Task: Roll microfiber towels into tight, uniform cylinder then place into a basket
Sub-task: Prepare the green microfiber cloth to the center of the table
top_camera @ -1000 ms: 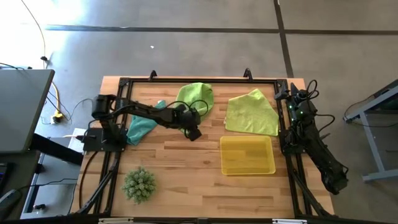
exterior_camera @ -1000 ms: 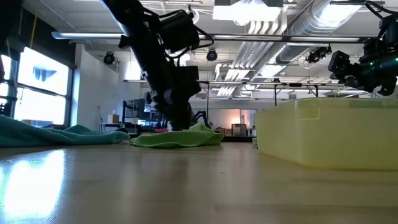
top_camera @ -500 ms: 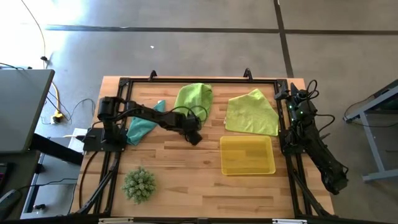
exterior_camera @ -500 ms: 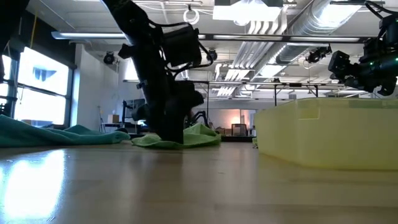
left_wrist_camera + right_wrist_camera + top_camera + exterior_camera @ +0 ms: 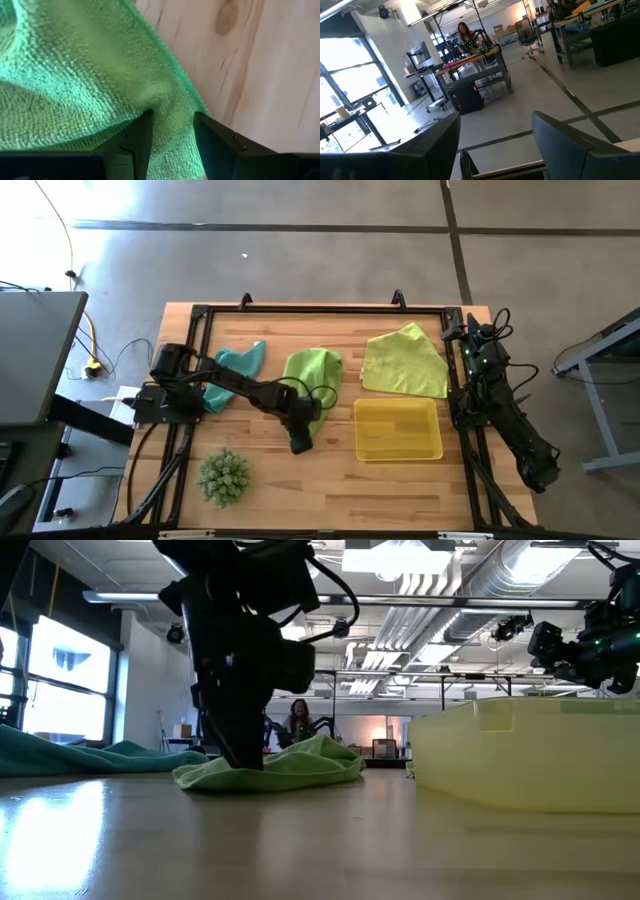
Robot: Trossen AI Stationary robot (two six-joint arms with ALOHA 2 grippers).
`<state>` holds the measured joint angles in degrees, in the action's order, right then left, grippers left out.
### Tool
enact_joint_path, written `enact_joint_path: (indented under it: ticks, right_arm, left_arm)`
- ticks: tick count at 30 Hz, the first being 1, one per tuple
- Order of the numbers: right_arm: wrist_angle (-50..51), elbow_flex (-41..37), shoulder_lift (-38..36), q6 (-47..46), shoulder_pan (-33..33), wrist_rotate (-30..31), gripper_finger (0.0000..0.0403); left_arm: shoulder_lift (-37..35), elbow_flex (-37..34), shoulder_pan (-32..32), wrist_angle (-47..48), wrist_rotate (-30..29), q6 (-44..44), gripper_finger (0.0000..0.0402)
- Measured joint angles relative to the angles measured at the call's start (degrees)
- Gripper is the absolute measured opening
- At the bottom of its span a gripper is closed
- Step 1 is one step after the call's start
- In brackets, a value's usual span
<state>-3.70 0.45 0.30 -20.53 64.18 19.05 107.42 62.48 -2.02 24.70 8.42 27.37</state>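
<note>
Your left gripper (image 5: 299,443) presses on the bright green towel (image 5: 313,376), just left of the basket (image 5: 398,430), fingers (image 5: 137,137) parted on the cloth. The teal towel (image 5: 232,370) lies left of the basket, the pale yellow-green towel (image 5: 405,360) behind it. Your right gripper (image 5: 540,472) waits right of the basket, fingers apart.

Two dark jointed arms; black looping cables; dark angular fingers
</note>
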Motion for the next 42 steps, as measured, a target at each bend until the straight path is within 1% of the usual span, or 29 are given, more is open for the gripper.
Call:
enact_joint_path:
  ticks: [2,4,8,10,11,14,17,21,26,30,35,38,42]
  right_arm:
    - [0.0,0.0,0.0,-0.22,0.0,-0.02,0.0238]
    - [-0.3,0.0,0.02,-2.06,0.0,-0.05,0.0238]
    - [-0.79,0.0,0.02,-11.14,-0.09,-0.74,0.0238]
    - [-1.23,0.0,0.02,-15.95,-0.09,-2.95,0.0238]
    - [-1.74,0.0,0.02,-16.76,-0.09,-4.71,0.0238]
    - [-4.07,0.0,0.07,-13.69,-0.1,-13.61,0.0238]
    - [-8.01,0.0,0.08,-8.98,-0.11,-19.41,0.0238]
    - [-12.43,0.08,0.07,-6.34,-0.12,-21.55,0.0238]
    - [-12.5,1.28,0.17,-3.48,-0.22,-23.69,0.0238]
    - [-14.04,1.51,0.81,-0.72,-0.74,-23.83,0.0238]
    - [-20.36,1.55,3.64,4.99,-2.44,-23.14,0.0238]
    - [-23.65,1.63,5.79,7.58,-3.54,-20.0,0.0238]
    - [-25.4,1.64,8.62,7.96,-4.98,-13.11,0.0238]
  left_arm:
    - [-1.32,1.16,-0.02,3.32,-2.25,-1.42,0.0135]
    - [-2.9,2.76,-0.03,5.84,-6.02,-2.93,0.0135]
    - [-3.74,4.63,0.08,12.29,-11.97,-4.0,0.0135]
    - [-4.1,5.34,0.07,12.77,-14.65,-4.02,0.0135]
    - [-4.17,5.44,0.13,12.64,-16.14,-4.02,0.0135]
    - [-3.71,5.34,0.42,12.85,-20.34,-4.02,0.0135]
    - [-2.62,5.12,0.99,13.23,-21.28,-3.74,0.0135]
    - [-1.57,4.1,1.47,13.13,-20.62,-0.94,0.0135]
    - [-0.73,2.36,1.6,13.08,-20.54,3.92,0.0135]
    - [-0.73,1.06,1.64,12.83,-20.41,6.12,0.0135]
    - [-0.73,0.81,1.66,12.61,-20.02,6.52,0.0135]
    - [-0.73,0.81,1.66,11.84,-20.02,6.52,0.0135]
    - [-0.73,0.81,1.66,10.92,-20.04,6.36,0.0135]
